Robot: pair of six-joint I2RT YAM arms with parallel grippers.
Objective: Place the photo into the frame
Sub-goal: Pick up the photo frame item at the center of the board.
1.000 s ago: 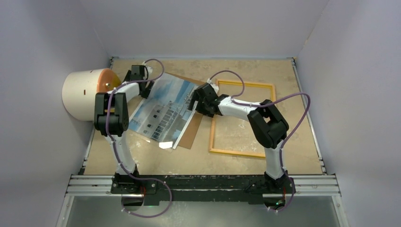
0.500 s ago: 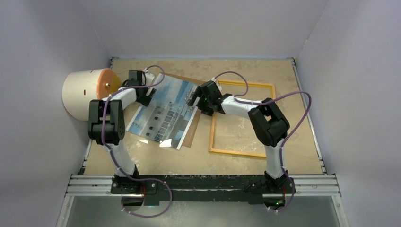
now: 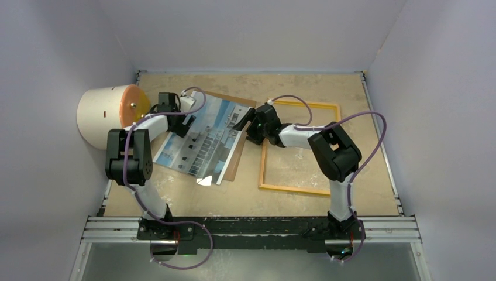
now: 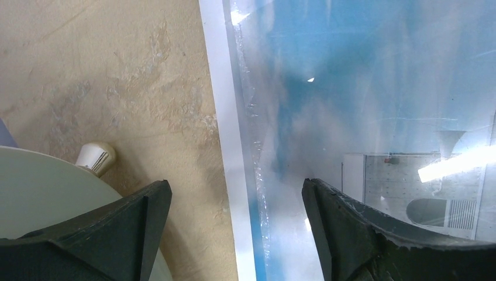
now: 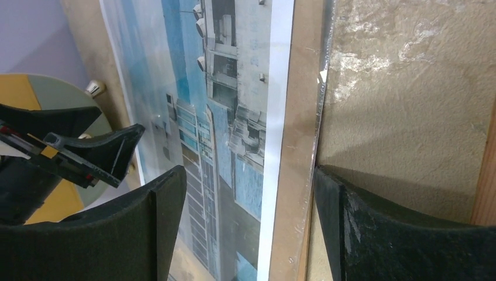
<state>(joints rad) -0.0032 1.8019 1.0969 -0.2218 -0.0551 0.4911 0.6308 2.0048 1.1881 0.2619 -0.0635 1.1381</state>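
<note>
We saw left jaws wide apart, straddling white edge of photo [image 4: 362,88], clamping nothing, right jaws apart too, over photo's opposite edge and backing board [image 5: 303,117]

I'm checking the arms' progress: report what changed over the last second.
The left fingers shifted nearer over the photo's left edge as that elbow swung outward. The right fingers barely shifted. Both sets are open, gripping nothing. Photo has shifted and turned slightly; frame looks unmoved.

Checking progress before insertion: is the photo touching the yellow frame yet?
Apart. The top view shows the photo on a brown board, bare table separating it from the frame.
</note>
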